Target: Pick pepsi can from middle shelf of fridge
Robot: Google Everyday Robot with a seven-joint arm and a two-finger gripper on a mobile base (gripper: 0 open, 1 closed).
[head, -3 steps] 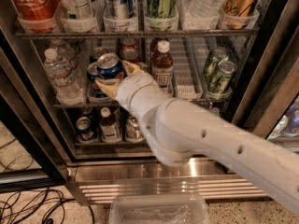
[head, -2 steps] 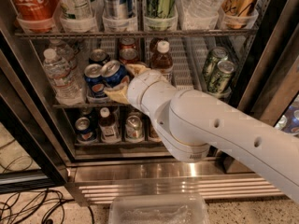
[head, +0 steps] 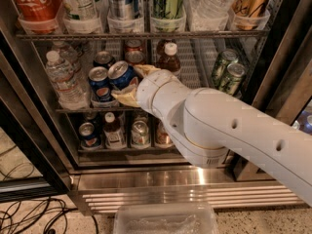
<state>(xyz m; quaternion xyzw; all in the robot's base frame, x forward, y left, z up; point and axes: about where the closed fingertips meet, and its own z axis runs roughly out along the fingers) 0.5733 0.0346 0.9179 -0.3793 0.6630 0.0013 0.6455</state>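
The fridge [head: 195, 178] stands open in the camera view. On its middle shelf [head: 73, 110] one blue pepsi can [head: 100, 84] stands upright. A second pepsi can [head: 122, 75] is tilted just to its right. My gripper [head: 134, 83], at the end of the white arm that reaches in from the lower right, is shut on this tilted can. One tan finger [head: 127, 97] is under the can and the other [head: 146, 70] is at its far side. The can is lifted slightly off the rack.
Water bottles [head: 61, 79] stand left of the cans, a brown white-capped bottle [head: 168, 60] behind my wrist, and green cans [head: 227, 71] to the right. A Coca-Cola can [head: 34, 1] is on the upper rack. Small cans and bottles [head: 115, 130] fill the lower shelf. A clear tub [head: 165, 221] and cables [head: 29, 213] lie on the floor.
My gripper has drawn the held pepsi can a little to the right and tilted it. The second upright pepsi can on its left has come into view.
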